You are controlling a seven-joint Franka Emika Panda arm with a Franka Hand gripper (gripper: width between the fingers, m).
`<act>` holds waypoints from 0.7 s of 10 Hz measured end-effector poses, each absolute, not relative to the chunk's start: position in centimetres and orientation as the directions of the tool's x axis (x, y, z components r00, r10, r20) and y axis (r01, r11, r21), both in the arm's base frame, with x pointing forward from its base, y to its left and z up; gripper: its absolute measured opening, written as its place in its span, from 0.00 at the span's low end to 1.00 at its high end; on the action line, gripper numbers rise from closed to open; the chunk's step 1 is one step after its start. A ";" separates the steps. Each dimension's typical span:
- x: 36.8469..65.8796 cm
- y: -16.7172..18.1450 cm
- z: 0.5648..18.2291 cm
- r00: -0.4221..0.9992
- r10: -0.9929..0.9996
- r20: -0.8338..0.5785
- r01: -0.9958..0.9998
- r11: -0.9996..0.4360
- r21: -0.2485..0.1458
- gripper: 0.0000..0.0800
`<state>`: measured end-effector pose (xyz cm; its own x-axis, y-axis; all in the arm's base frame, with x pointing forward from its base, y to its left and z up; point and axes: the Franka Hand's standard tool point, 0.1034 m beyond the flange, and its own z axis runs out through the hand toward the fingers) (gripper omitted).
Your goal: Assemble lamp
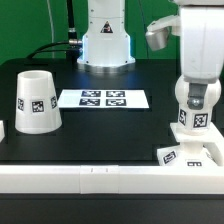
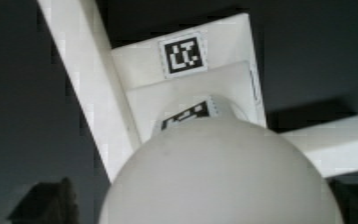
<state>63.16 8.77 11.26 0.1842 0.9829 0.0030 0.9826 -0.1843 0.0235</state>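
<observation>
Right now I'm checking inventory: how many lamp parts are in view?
3: the shade stands at the exterior view's left; the bulb is upright at the right, over the base. Nothing seems hidden.

The shade (image 1: 35, 101) stood at 9 o'clock on the table (image 1: 110, 125), the marker board (image 1: 103, 99) at centre just beside it. The bulb (image 1: 193, 108) stood upright on the base (image 1: 190, 152) at 4 o'clock, against the front rail (image 1: 100, 178).
</observation>
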 end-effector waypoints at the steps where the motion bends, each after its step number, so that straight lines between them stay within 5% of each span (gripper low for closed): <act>1: 63.1 8.9 11.2 0.133 0.991 -0.007 0.991 -0.132 0.025 0.87; 7: 63.1 8.6 11.1 -0.100 0.994 -0.043 0.995 0.101 0.024 0.87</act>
<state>63.10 8.65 11.12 -0.1000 0.9941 -0.0425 0.9946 0.1011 0.0244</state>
